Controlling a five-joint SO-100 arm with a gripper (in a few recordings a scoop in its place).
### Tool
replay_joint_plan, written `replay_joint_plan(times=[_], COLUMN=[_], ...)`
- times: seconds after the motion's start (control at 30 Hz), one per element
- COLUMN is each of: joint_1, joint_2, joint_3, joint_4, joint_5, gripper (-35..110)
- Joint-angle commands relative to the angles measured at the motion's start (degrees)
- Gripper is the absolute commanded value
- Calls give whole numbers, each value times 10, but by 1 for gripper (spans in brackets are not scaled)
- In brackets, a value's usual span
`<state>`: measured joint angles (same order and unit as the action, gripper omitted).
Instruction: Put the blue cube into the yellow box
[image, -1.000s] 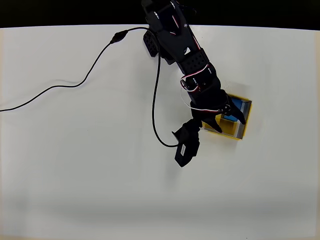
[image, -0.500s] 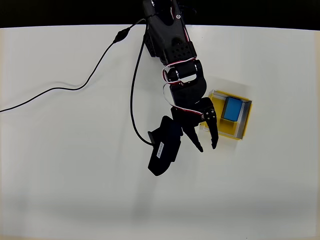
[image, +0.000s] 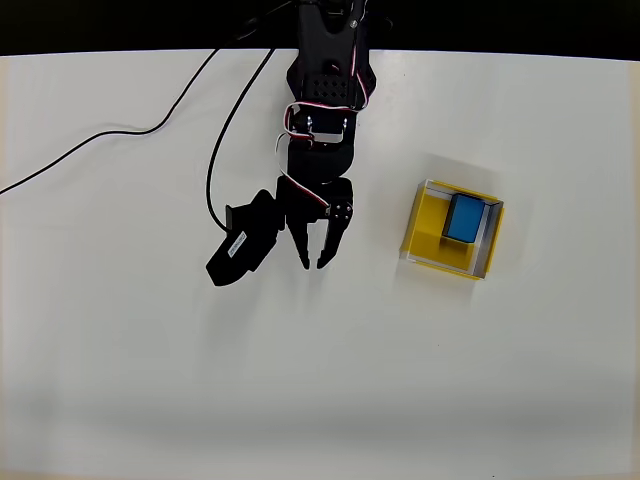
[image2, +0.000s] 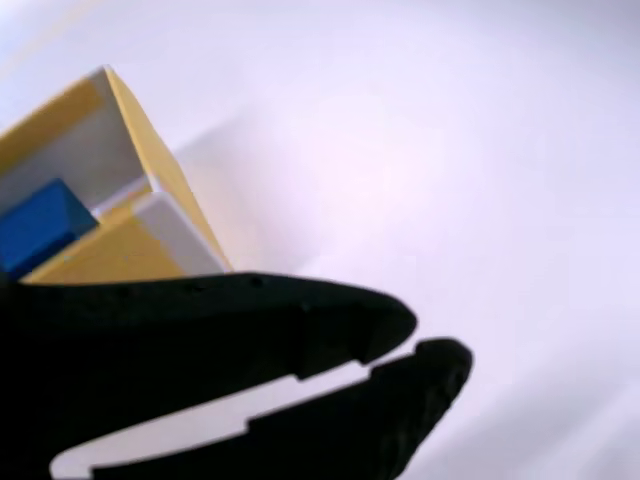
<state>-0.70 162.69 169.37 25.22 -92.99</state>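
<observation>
On the white table (image: 120, 350) there is one blue cube (image: 463, 218), one yellow box (image: 432, 240) and one black arm (image: 325, 90) with a single gripper (image: 315, 262). One black cable (image: 100, 145) runs across the table's upper left part in the overhead view.

The cube lies inside the box, set against its upper right corner in the overhead view, next to the pale walls there. Bare yellow floor shows to the left of the cube and below it. The box sits right of the table's centre, turned slightly off square to the table's edges.

The gripper hangs over bare table to the left of the box, well apart from it, with its two fingertips (image: 307, 262) pointing toward the bottom of the picture. It holds nothing. The tips stand close to each other with only a thin gap between them in the overhead view. In the wrist view the two dark fingers (image2: 330, 315) also lie nearly together at the tips, with a narrow pale slit running back between them. In that view the box (image2: 165, 175) appears at the upper left above the fingers, and the cube (image2: 40, 225) shows inside it as a blue patch against a white wall. A black block at the arm's wrist (image: 243, 243) juts out to the left of the gripper in the overhead view.
</observation>
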Motion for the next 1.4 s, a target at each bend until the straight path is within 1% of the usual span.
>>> replay_joint_plan(times=[0.0,0.2,0.23,0.37,0.63,0.73,1.37], joint_1=[26,26,26,21,6,7,5], joint_2=[106,262,272,286,289,289,289], joint_3=[36,103,108,108,108,108,108], joint_4=[54,221,237,316,522,526,526], joint_5=[-3,9,13,26,-4,18,13], gripper=[1,0,0,0,0,0,0])
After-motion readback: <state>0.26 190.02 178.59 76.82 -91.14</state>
